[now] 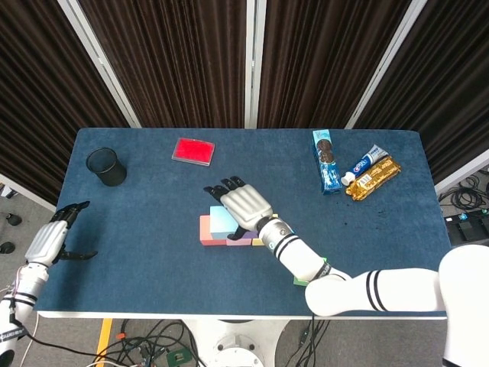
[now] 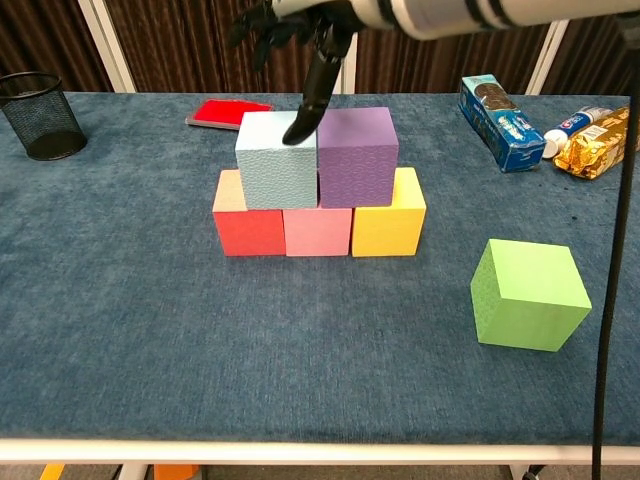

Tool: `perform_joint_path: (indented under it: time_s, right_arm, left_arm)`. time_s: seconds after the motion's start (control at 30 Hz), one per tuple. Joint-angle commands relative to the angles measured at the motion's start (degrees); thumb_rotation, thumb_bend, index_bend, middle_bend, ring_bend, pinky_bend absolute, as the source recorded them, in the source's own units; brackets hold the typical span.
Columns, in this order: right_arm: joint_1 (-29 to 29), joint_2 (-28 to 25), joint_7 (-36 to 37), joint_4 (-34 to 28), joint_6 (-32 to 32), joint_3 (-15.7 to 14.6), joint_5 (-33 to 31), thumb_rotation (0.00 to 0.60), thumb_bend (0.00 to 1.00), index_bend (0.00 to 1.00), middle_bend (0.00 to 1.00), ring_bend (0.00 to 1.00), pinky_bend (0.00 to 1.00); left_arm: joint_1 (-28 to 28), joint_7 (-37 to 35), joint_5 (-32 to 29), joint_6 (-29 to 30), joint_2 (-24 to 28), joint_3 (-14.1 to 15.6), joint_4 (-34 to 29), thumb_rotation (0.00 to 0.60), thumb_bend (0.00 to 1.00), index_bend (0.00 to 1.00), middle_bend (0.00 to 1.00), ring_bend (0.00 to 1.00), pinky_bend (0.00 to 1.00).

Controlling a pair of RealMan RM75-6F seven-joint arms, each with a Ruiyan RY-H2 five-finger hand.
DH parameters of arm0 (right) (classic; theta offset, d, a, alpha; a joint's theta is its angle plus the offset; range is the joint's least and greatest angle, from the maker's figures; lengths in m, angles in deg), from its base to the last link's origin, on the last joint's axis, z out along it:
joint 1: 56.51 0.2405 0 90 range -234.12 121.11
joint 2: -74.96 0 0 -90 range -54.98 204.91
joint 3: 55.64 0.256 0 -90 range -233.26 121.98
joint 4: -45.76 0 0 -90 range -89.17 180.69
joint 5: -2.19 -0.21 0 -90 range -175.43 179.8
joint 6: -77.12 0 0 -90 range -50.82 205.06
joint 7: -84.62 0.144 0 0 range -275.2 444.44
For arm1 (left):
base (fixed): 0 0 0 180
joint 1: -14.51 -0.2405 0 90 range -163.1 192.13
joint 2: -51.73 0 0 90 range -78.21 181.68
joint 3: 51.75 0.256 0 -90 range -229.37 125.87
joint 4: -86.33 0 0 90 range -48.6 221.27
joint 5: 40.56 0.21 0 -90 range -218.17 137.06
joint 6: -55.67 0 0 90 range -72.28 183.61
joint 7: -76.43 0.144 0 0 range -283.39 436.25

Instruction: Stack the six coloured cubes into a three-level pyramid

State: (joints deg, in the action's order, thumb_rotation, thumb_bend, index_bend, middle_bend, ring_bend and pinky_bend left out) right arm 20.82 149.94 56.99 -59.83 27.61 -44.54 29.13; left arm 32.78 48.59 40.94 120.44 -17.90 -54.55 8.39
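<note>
Standing complete at frame centre: red, pink and yellow foam cubes, with pale blue cube point(image 2: 276, 160) and purple cube point(image 2: 357, 155) above. Waiting lower right on the worktop point(image 2: 150, 330): green foam cube point(image 2: 528, 294). Hovering over the blue cube, right hand point(image 2: 300, 40), fingers point(image 2: 310, 95) spread, holding nothing; left hand point(image 1: 52, 241) idling open.

A black mesh cup point(image 2: 38, 115) is standing at the table's point(image 2: 150, 340) far left; a red flat case point(image 2: 228, 113) is lying nearby. A blue biscuit pack point(image 2: 500, 122), toothpaste tube point(image 1: 365, 164) and gold wrapper point(image 2: 600, 141) are lying together far right
</note>
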Motion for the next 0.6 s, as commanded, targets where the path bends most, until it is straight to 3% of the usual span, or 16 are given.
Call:
perform_joint_path:
  time_s: [0.03,0.17,0.33,0.6]
  right_arm:
    - [-3.7,-3.3,3.6,-3.0,-3.4,1.4,3.9,0.600,0.04,0.00,0.09,0.00,0.00]
    - [-7.8,-6.7,5.9,-4.3,-6.1,0.9,6.5,0.600,0.04,0.00,0.06,0.00,0.00]
    - [-11.5,-9.3,5.4,-3.6,-6.2,-2.7,6.1,0.600,0.04,0.00,0.04,0.00,0.00]
    - [-17.0,-5.8,9.9,0.9,-5.0,-5.0,10.0,0.600,0.06,0.00,0.02,0.00,0.00]
  left_arm:
    - [0.0,0.6,0.0,0.8,-0.1,-0.5,-0.3,0.600,0.04,0.08,0.09,0.00,0.07]
    - [0.7,2.2,0.0,0.7,-0.2,-1.1,-1.2,0.600,0.04,0.08,0.09,0.00,0.07]
    - [1.6,4.0,-0.8,0.2,-0.7,-1.7,-2.2,0.600,0.04,0.08,0.09,0.00,0.07]
    - [2.1,9.7,-3.9,4.4,-4.1,-5.9,-2.4,0.600,0.04,0.08,0.09,0.00,0.07]
